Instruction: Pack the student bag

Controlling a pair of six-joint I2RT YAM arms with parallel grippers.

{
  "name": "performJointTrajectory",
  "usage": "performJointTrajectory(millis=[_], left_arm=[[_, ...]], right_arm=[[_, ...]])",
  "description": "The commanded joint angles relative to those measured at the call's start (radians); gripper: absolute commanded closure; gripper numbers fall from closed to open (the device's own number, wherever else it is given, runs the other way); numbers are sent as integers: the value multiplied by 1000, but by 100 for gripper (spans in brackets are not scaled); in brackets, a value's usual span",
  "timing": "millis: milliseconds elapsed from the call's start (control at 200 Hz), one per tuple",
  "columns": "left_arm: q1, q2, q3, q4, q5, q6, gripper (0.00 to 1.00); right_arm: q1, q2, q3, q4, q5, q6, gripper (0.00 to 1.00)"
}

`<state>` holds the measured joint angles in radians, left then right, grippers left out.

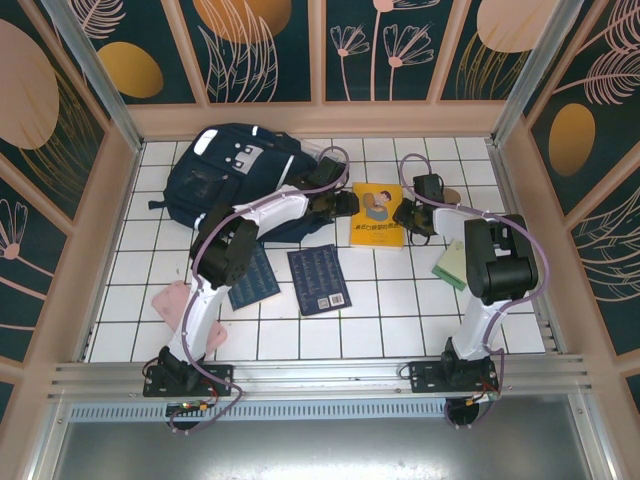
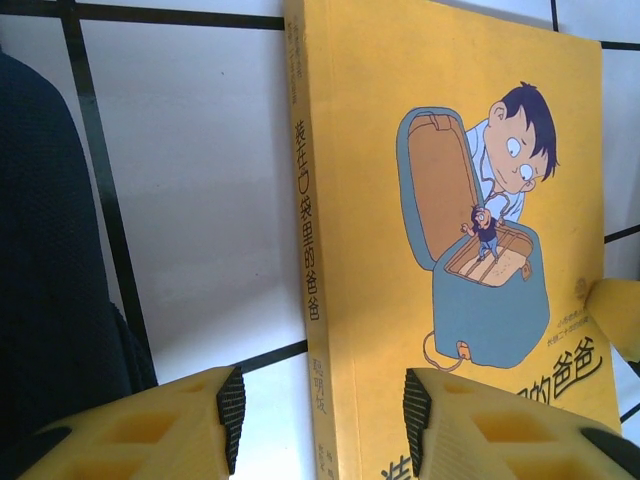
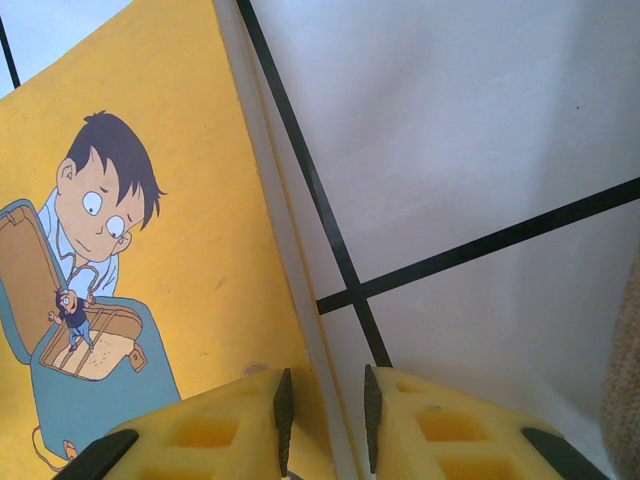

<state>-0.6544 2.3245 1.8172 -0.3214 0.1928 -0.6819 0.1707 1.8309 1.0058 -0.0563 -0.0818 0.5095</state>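
Observation:
The student bag (image 1: 225,175), a navy backpack, lies at the back left of the tiled table; its dark fabric (image 2: 50,250) borders the left wrist view. A yellow picture book (image 1: 377,215) lies flat just right of it. My left gripper (image 1: 340,203) is at the book's left side, open, its jaws (image 2: 320,420) straddling the spine (image 2: 312,300) with gaps on both sides. My right gripper (image 1: 412,217) is at the book's right side. Its jaws (image 3: 325,420) stand narrowly open around the page edge of the book (image 3: 150,250), one finger over the cover and one over the tile.
Two dark blue booklets (image 1: 318,279) (image 1: 253,278) lie in front of the bag. A pink item (image 1: 172,303) sits by the left arm, a pale green one (image 1: 450,265) under the right arm. A tan object (image 1: 450,192) lies behind the right gripper. Walls enclose three sides.

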Motion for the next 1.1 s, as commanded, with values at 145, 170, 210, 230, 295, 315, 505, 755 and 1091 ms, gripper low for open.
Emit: performJointTrajectory(millis=[145,170,210,230,295,315,505,755,1091], left_arm=[[-23,30,-83,10,64,-30,52],[-26,31,-79,9,66,-29,52],[-30,37,-72,7,74,-25,52],[-30,40,-70,7,81,-25,52],[-31,53,-59,-10,84,-27,52],[-31,57,-52,-21,77,-24,52],[-35,125,14,-149,22,-10,53],[-49,53,3,-110,-5,-7,52],[-56,175,103,-309,-143,-2,53]], right_arm=[[31,45,-46,-94,18,-9,71],[33,45,-45,-96,19,-7,71],[38,45,-41,-99,18,-5,71],[38,43,-39,-96,6,-8,71],[44,43,-35,-87,-35,-1,71],[47,44,-33,-87,-41,2,71],[82,66,-5,-102,-24,21,71],[89,59,-20,-95,-27,30,71],[101,43,-19,-102,-20,40,71]])
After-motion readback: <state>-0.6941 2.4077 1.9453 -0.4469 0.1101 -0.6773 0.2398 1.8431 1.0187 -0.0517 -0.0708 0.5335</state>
